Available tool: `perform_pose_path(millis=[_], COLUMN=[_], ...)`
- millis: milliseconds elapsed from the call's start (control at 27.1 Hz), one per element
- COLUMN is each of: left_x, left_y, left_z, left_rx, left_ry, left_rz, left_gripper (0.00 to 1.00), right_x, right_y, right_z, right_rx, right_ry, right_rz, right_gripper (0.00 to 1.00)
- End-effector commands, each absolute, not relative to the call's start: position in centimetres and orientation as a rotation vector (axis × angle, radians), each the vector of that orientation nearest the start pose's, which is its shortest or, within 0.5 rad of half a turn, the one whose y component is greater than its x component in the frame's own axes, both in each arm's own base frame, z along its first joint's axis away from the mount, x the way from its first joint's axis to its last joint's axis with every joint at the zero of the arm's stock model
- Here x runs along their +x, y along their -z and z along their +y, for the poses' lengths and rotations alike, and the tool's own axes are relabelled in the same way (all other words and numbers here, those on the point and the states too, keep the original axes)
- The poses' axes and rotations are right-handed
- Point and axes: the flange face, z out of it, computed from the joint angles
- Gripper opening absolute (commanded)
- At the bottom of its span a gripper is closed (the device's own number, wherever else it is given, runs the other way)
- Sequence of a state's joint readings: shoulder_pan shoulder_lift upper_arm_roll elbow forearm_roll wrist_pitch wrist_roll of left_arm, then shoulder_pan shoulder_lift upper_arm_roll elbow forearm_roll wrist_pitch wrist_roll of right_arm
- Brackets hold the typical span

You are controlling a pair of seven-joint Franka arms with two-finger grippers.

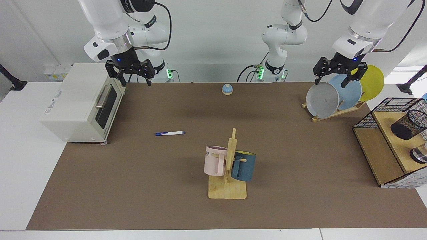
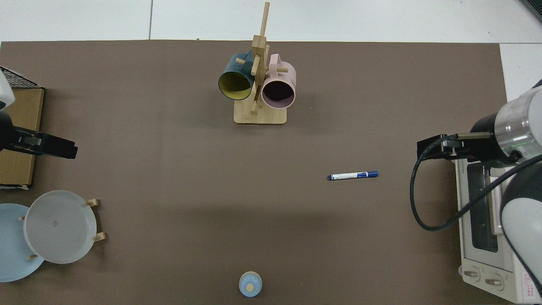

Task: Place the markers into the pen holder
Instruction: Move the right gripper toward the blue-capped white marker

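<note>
The marker (image 1: 169, 133) is lying flat between toaster oven (image 1: 80, 103) and mug tree (image 1: 228, 166); right gripper (image 1: 132, 79) and left gripper (image 1: 337, 77) are hovering, fingers apart, far from the pen holder (image 1: 409, 124).

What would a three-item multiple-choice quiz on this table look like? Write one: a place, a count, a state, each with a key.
1. Where does the marker lie?
A. Flat on the brown mat, between the toaster oven and the mug tree
B. Inside the pen holder
C. In the right gripper

2. How many mugs hang on the mug tree?
A. One
B. Two
C. Four

3. What state is the left gripper in?
A. Shut on the marker
B. Shut on a plate
C. Open, holding nothing, above the plate rack

Key:
1 A: the marker rests alone on the mat, touching nothing.
2 B: one pink mug and one dark blue mug hang there.
3 C: its fingers stand apart in the air with nothing between them.
</note>
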State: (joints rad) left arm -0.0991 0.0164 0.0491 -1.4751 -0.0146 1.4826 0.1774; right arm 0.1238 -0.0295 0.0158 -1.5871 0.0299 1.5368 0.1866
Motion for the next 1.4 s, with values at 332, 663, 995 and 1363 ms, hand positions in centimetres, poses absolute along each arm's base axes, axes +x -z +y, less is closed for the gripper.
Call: perform_pose_path(millis=[332, 663, 995, 1363], left_x=[55.1, 55.1, 55.1, 55.1], left_y=[-65.5, -65.5, -65.5, -65.5], left_z=[-2.9, -3.0, -2.9, -2.9], left_rx=[-3.141, -3.14, -3.141, -3.141], left_ry=[-0.018, -0.018, -0.018, -0.018], left_rz=[0.341, 0.344, 0.341, 0.341], left_gripper=[1.0, 1.0, 1.0, 1.0], right_x=[53.8, 53.8, 54.1, 55.1], right_y=[-63.1, -62.9, -61.5, -57.3], right_z=[7.8, 7.5, 8.2, 8.3], right_rx=[-3.095, -3.095, -3.009, -2.855], right_ry=[-0.029, -0.033, 0.09, 0.015], right_rz=[0.11, 0.122, 0.619, 1.162], right_gripper=[1.0, 1.0, 1.0, 1.0])
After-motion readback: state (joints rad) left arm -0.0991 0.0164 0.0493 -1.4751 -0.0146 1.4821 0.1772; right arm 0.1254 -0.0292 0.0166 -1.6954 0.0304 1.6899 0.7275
